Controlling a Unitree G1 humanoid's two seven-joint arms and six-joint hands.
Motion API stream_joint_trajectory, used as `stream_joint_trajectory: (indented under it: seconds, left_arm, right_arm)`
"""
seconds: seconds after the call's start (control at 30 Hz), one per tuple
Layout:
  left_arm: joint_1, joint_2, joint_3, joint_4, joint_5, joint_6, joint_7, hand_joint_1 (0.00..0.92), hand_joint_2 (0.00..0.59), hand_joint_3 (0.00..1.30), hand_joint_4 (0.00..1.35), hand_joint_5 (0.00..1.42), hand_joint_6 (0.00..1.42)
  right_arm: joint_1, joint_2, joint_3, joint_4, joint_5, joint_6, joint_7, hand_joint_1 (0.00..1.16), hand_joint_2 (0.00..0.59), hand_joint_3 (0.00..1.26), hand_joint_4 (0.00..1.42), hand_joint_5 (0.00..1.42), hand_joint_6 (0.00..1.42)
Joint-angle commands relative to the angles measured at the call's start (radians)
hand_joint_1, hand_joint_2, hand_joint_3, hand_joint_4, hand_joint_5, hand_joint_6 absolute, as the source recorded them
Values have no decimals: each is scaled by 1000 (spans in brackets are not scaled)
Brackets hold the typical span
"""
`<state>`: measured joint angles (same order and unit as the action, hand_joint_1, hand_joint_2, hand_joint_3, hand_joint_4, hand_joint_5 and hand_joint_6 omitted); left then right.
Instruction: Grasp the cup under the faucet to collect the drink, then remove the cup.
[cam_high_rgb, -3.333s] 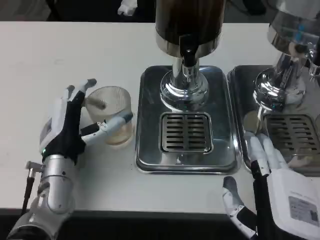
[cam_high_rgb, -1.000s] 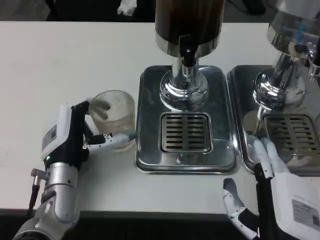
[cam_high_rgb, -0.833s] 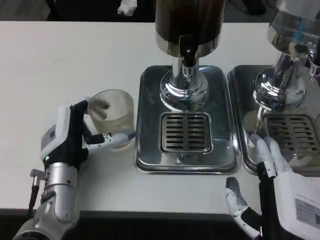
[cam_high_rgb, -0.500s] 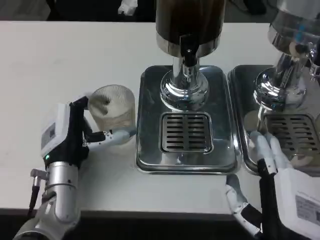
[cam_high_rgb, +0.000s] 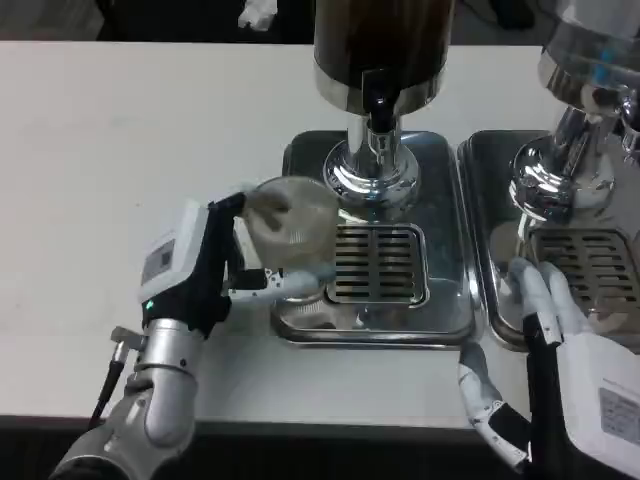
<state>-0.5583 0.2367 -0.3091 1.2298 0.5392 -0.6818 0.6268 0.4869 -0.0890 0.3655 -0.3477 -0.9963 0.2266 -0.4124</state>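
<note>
Left hand grips the clear ribbed plastic cup, fingers wrapped around its wall, holding it over the left edge of the shiny steel drip tray, just left of the slotted grate. Above stands the dark drink dispenser's black faucet. Right hand hovers at the front of the right-hand drip tray, fingers spread, holding nothing.
</note>
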Motion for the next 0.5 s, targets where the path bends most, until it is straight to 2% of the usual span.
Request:
stream_joint_trajectory:
  seconds: [0.03,0.27,0.5]
  left_arm:
    - [-81,-32,-22,9,22,13,-7,643,0,1016,1126,1202,1420]
    - [-136,-91,-41,43,38,91,7,640,0,1004,1111,1175,1398]
    - [-164,-124,-76,56,72,134,23,644,2,1002,1098,1155,1364]
  right_arm:
    - [23,10,-3,-20,-4,-2,-31,504,463,84,32,133,310]
    - [43,24,4,-29,-11,3,-48,508,465,84,32,133,311]
    - [56,40,10,-34,-19,10,-58,511,466,84,32,133,311]
